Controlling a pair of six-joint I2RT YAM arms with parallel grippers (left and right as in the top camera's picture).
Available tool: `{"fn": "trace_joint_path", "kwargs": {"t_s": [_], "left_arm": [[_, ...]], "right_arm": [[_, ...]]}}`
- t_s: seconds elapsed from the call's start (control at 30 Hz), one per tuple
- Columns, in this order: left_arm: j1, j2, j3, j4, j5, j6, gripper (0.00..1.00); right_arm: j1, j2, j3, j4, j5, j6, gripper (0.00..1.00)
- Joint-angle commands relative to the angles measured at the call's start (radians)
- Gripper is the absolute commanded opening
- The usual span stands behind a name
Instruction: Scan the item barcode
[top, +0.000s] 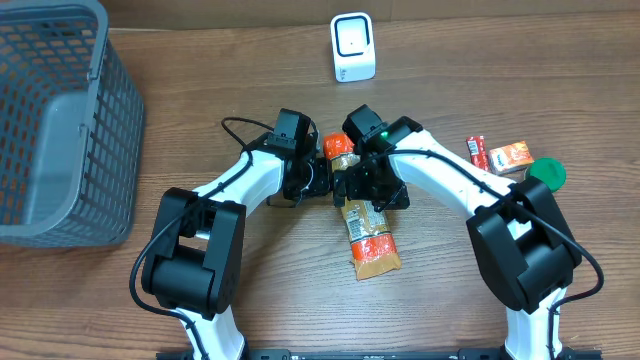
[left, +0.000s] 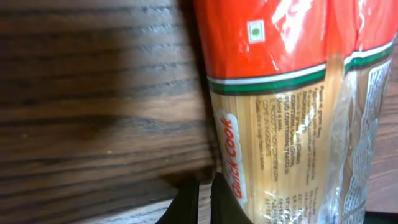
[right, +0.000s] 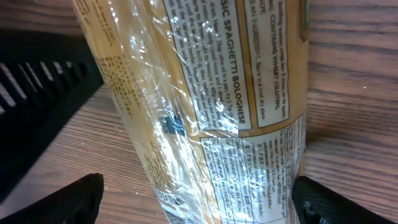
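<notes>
- The spaghetti pack (top: 368, 235) lies flat in the middle of the wooden surface (top: 500, 60). Its orange end points far, toward the white scanner (top: 353, 47).
- Our left claw (left: 202, 202) is at the left of the pack's far end. Its tips are pressed together, just beside the plastic. We cannot tell if they pinch it.
- Our right claw (right: 199, 202) is spread wide, with one finger (right: 68, 199) on each side of the pack.
- A grey basket (top: 120, 120) sits at the far left.
- A red can (top: 478, 151), an orange box (top: 511, 156) and a green lid (top: 547, 173) sit on the right.
</notes>
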Motion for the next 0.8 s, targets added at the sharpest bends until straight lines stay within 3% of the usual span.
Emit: {"fn": "trace_joint_path", "kwargs": {"t_s": [0.0,0.27,0.4,0.6,0.77], "left_arm": [[-0.008,0.069,-0.033,-0.004,-0.161,-0.006,0.04],[-0.008,0.069,-0.033,-0.004,-0.213,-0.027,0.05],[-0.006,0.069,-0.033,-0.025,-0.233,-0.037,0.04],[0.055,0.031,0.016,-0.142,-0.24,-0.035,0.04],[0.114,-0.112,0.043,-0.205,-0.367,-0.035,0.04]], "right_arm": [[0.053,-0.002,-0.006,0.021,-0.014,-0.01,1.0],[0.045,-0.002,-0.006,0.094,0.167,-0.047,1.0],[0.047,-0.002,-0.006,0.172,0.131,-0.162,1.0],[0.048,-0.002,-0.006,0.182,0.111,-0.159,1.0],[0.047,-0.002,-0.006,0.183,0.111,-0.159,1.0]]}}
